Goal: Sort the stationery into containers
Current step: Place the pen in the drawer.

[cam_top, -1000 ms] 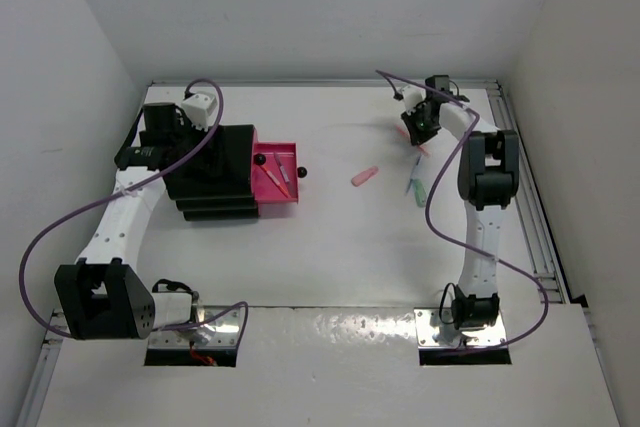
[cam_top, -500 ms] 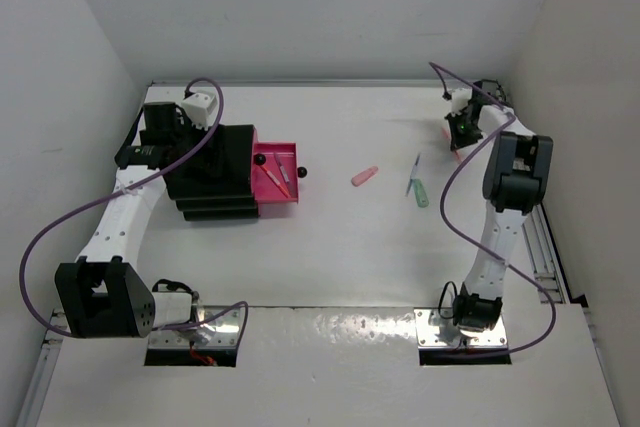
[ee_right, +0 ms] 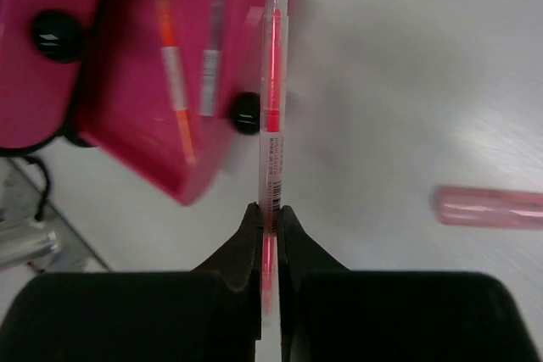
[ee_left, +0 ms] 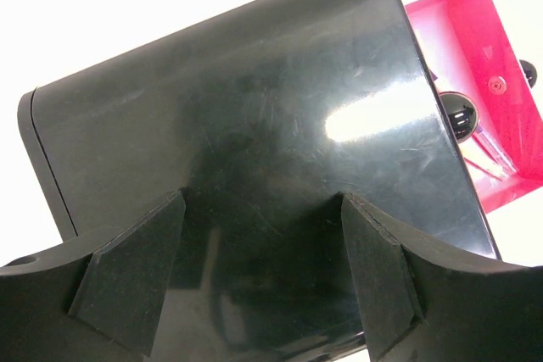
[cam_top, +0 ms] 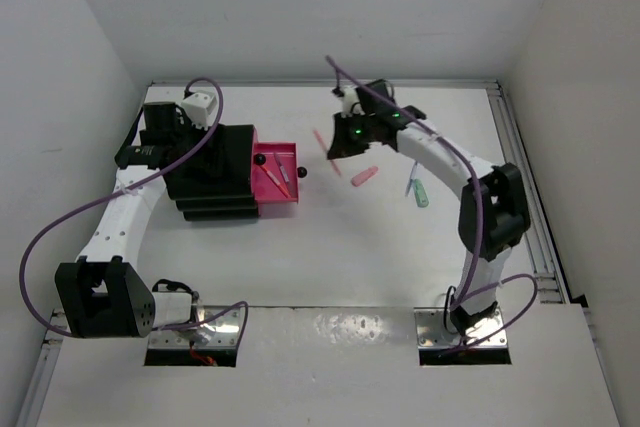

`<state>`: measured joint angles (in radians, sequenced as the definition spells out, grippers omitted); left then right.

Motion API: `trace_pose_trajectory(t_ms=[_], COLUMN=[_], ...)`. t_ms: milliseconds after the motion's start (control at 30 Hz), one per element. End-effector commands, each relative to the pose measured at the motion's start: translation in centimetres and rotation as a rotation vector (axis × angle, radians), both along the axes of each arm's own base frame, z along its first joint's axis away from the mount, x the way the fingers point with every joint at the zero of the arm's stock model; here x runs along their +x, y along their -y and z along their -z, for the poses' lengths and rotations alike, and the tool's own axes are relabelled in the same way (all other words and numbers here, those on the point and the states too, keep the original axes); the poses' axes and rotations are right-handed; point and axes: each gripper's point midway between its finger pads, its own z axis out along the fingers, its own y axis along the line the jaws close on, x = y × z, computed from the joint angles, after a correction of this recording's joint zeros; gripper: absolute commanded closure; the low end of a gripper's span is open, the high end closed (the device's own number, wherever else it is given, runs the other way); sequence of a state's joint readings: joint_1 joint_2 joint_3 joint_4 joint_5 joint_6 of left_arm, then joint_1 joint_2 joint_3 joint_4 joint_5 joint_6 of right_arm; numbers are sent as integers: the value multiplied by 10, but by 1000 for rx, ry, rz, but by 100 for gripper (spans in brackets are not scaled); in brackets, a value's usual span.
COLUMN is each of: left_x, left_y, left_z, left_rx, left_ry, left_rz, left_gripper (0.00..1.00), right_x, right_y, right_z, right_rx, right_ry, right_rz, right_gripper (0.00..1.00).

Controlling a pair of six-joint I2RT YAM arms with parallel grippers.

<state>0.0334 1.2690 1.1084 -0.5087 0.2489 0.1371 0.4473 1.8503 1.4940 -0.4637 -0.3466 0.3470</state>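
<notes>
Right pincer [ee_right: 267, 209] is clenched near the middle of a red pen [ee_right: 273, 99], with the barrel sticking out on both sides of the jaws. The pen is held above the worktop [cam_top: 330, 247], toward the middle of its far edge, just short of the open pink drawer [ee_right: 136, 91]. That drawer projects from the black drawer unit [cam_top: 215, 172] near the far left corner. Left pincer [ee_left: 263, 235] stands released, jaws wide, at the unit's top; whether it touches cannot be told.

Risks noted. The grip sits near the pen's middle, but the barrel could still swing or slip in the jaws during travel. Release before the drawer's front wall is passed would drop the pen on the worktop. A low approach could strike that wall or its round knob [ee_right: 246, 114]. The drawer already holds two pens [ee_right: 174, 65]; the new one may land across them and roll.

Surroundings. A stubby pink piece [cam_top: 365, 176] lies just right of the held pen. A mint green marker [cam_top: 421, 193] and a thin pen [cam_top: 412, 175] lie together nearer the right edge, unsorted. A second knob [ee_right: 55, 36] above the drawer's rear limits room there. Nothing else stands between pen and drawer.
</notes>
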Motion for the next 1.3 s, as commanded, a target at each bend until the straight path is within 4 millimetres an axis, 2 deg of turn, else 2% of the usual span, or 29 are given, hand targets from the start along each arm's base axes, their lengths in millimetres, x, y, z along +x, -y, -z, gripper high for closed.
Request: trace_pose_trajectory(t_ms=[0,33,67,100,133,267,300,333,367,500,667,700,733,767,800,867,933,967,1000,1033,1067,1100,1167,1200,1233,1267], left_x=[-8,-8,-8,-8,-8,-10,-11,-11,-11,-12,-13,-13,-14,-14,-14,-15,-15,-15,-15,-15,-15,-16,-16,-17,-17,-17], left_y=[5,5,6,6,6,6,5,5,5,5,4,5,5,5,5,5,5,5,5,4,3,3,3,2,2,2], left_z=[4,3,2,1,1,0,1,1,1,-1,0,0,1,1,1,2,2,1,0,-1,-1,-2,-3,-2,-2,-2], left_rx=[-32,-34,-37,-36,-36,-31,-32,-30,-30,-30,-29,-28,-27,-28,-27,-28,-28,-26,-26,-22,-20,-15,-7,-5,-4,-3], left_ry=[-37,-36,-34,-31,-31,-23,-24,-24,-24,-21,-26,-24,-28,-27,-25,-29,-27,-25,-23,-21,-21,-20,-16,-16,-17,-15], left_rz=[-2,0,1,0,-2,-1,-3,-2,-2,-2,-6,-6,-4,-6,-4,-6,-6,-3,-3,-4,-3,-2,2,2,3,4], left_gripper=[19,19,19,19,19,19,19,19,19,19,19,19,19,19,19,19,19,19,19,19,19,19,19,19,19,19], right_x=[1,1,-2,-3,-3,-6,-5,-5,-4,-2,-3,-5,-6,-7,-8,-6,-2,4,5,8,19,19,33,29,38,37], right_y=[-50,-60,-75,-83,-99,-127,-133,-139,-144,-153,-151,-150,-148,-148,-147,-145,-140,-134,-128,-120,-103,-86,-41,-13,20,42], right_z=[-20,-18,-7,-7,-16,-2,-4,4,2,12,22,22,21,18,12,-2,-29,-39,-59,-67,-74,-80,-75,-61,-49,-37], right_rx=[81,77,68,75,90,90,97,91,103,91,69,65,64,65,69,83,115,131,156,166,168,160,116,54,12,-33], right_ry=[-24,-23,-39,-43,-30,-48,-43,-57,-59,-60,-91,-96,-102,-99,-92,-68,-23,-15,11,14,28,37,34,25,14,-3], right_rz=[-7,-10,-28,-35,-50,-73,-76,-78,-72,-79,-67,-64,-62,-63,-65,-67,-59,-44,-37,-20,18,40,136,180,251,291], right_gripper=[100,100,100,100,100,100,100,100,100,100,100,96,87,77,64,56,56,56,58,58,59,59,61,62,63,64])
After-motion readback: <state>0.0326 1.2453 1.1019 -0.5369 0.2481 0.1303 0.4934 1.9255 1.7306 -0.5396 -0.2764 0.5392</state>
